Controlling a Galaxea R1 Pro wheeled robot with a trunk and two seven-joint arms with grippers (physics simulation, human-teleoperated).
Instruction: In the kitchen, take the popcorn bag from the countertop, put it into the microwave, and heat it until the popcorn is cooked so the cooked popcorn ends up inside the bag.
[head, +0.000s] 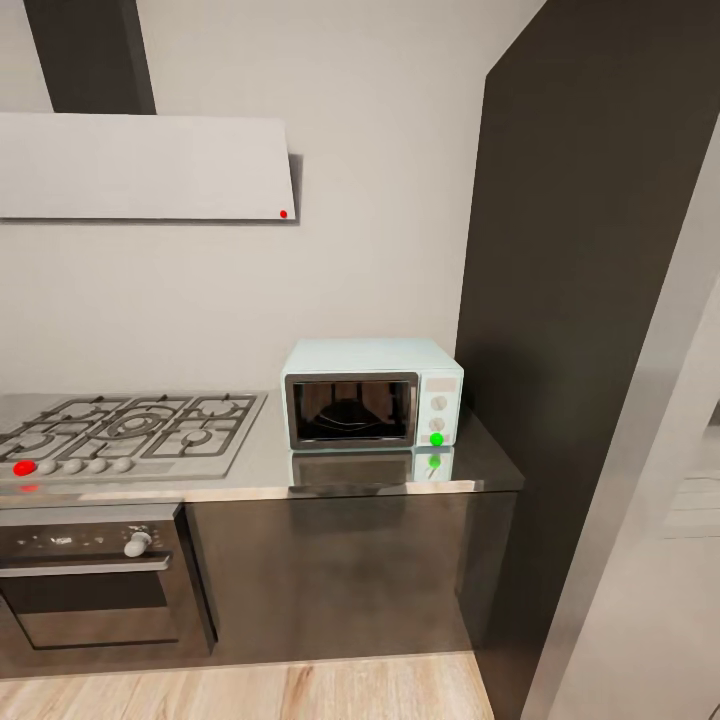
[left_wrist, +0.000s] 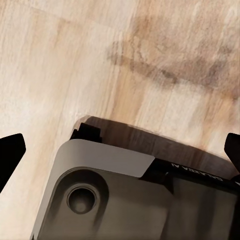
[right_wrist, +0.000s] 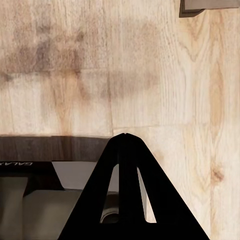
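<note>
The pale blue microwave (head: 372, 392) stands on the grey glossy countertop (head: 480, 470) at its right end, against the wall. Its dark glass door is closed and a green dot (head: 436, 439) glows under two white knobs. A dark shape sits behind the glass; I cannot tell what it is. The popcorn bag and the popcorn are out of view. In the left wrist view my left gripper (left_wrist: 122, 150) is open, fingertips wide apart above the wood floor. My right gripper (right_wrist: 125, 136) is shut with nothing in it, also pointing at the floor.
A gas hob (head: 130, 425) with a red knob lies left of the microwave, above a dark built-in oven (head: 90, 580). A grey hood (head: 140, 165) hangs over the hob. A tall dark cabinet (head: 590, 300) rises right of the counter, a pale panel (head: 640, 560) nearer me.
</note>
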